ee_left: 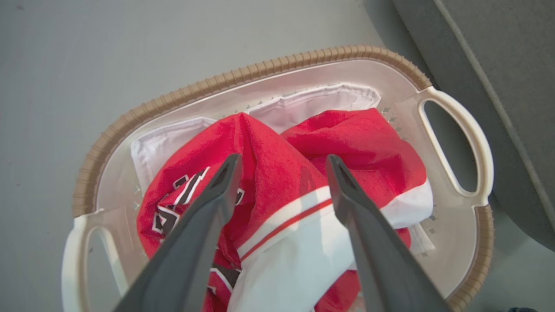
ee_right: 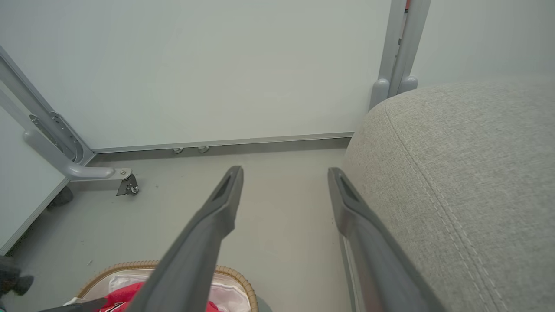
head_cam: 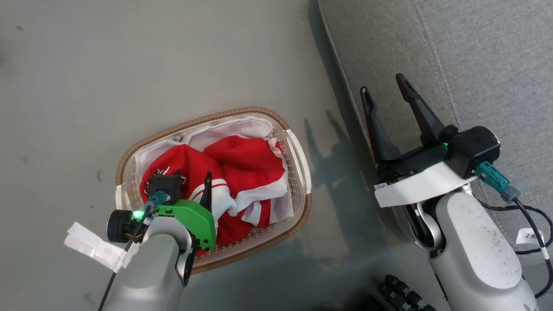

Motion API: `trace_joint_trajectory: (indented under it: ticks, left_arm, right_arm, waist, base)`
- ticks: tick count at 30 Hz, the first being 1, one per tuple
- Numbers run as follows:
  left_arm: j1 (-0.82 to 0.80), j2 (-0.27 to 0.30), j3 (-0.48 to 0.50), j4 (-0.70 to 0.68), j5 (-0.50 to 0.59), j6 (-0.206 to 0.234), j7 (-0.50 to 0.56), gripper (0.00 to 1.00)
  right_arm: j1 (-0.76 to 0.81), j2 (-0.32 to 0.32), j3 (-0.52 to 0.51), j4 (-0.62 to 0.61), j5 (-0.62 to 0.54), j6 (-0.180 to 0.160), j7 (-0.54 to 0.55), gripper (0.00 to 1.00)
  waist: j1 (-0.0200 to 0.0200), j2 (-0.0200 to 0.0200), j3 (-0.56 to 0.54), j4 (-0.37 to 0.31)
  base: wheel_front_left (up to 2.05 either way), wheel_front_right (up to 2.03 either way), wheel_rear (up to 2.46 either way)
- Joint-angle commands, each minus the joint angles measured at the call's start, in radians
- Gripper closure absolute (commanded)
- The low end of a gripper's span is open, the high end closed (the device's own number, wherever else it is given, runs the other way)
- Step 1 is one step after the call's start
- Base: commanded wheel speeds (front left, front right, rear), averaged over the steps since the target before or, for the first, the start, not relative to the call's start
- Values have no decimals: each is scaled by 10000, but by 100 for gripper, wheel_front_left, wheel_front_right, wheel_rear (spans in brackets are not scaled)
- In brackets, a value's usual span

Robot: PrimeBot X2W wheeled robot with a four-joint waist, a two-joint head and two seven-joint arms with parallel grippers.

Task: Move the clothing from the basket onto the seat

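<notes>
clothing (head_cam: 242, 172): red heap in the basket (head_cam: 298, 155), lower left of head view.
left pincer (ee_left: 282, 159): open over the clothing, gripping nothing.
right pincer (head_cam: 382, 84): open, empty, beside the seat (head_cam: 497, 65).
progress: apparently nothing moved yet.

Basket (head_cam: 207, 119): red-and-white clothing (head_cam: 246, 168) inside. Left end effector (head_cam: 206, 190) over basket. Right end effector (head_cam: 383, 86) spread, right of basket, over seat (head_cam: 475, 65) edge.

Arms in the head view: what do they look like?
Both: pale grey forearms, two long dark fingers. Left gripper: green housing, lit green light, white tape. Right gripper: white collar, teal connector, black cable.
</notes>
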Motion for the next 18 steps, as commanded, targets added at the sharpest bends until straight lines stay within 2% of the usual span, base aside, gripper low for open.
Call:
trace_joint_trajectory:
  ticks: [1, 9, 18]
  left_arm:
    - [-376, 81, -5, 274, -77, 90, -6, 0]
    - [-1473, 80, -215, 1848, -392, 287, 18, 0]
    - [-2278, 80, -428, 2786, -537, 875, 487, 0]
  right_arm:
    - [-201, 21, 93, -84, 58, -6, -45, 0]
    - [-386, 107, 274, -90, 112, -6, -45, 0]
    - [-413, 219, 275, -71, 168, -6, -45, 0]
  waist:
    - [-1, -1, 835, -628]
    - [-1, -1, 1526, -972]
    - [-1, -1, 1919, -1166]
  base:
    - [0, 0, 0]
    - [0, 0, 0]
    - [0, 0, 0]
